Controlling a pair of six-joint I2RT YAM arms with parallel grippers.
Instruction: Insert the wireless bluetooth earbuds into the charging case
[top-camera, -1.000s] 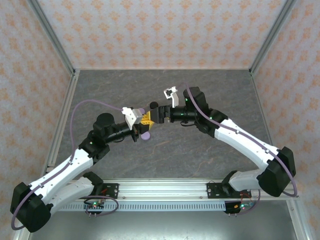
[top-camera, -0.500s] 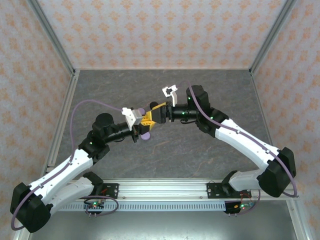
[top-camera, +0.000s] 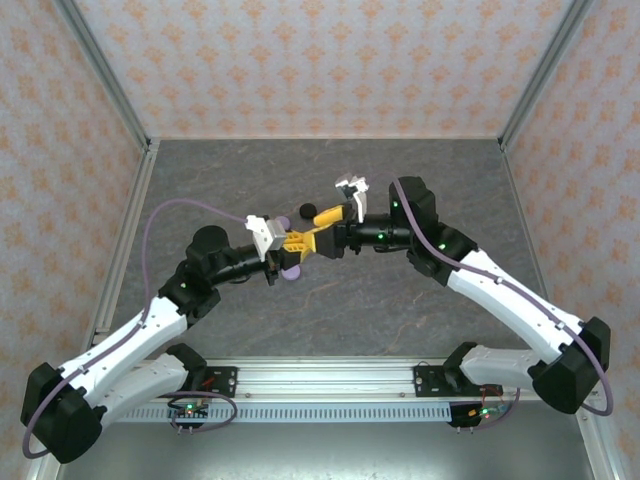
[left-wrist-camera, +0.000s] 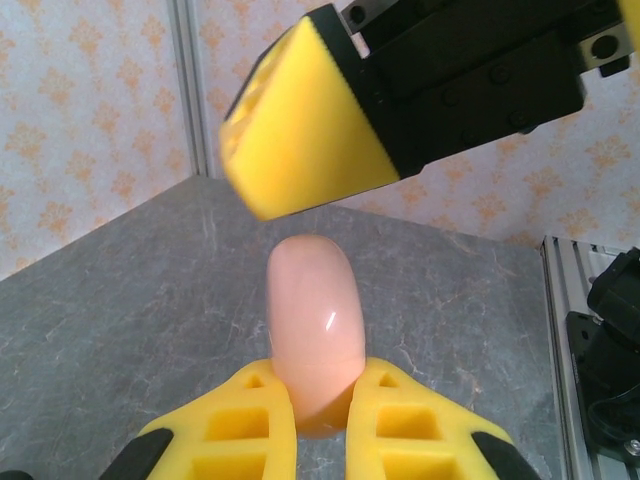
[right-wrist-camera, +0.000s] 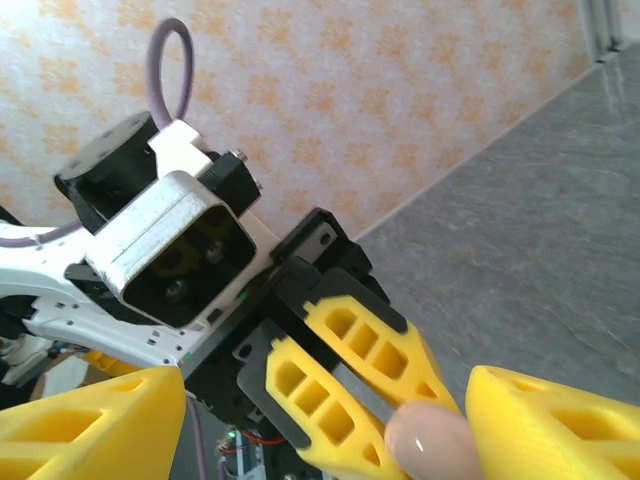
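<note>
Grey stone-patterned tabletop walled by patterned panels, small black round disc-like case near its middle, lavender round case just beside it, second lavender case nearer, partly hidden.

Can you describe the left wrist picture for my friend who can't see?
The left claw pinches a smooth pink case between its yellow fingers. A yellow finger of the right claw hangs just above it, over a grey table.
</note>
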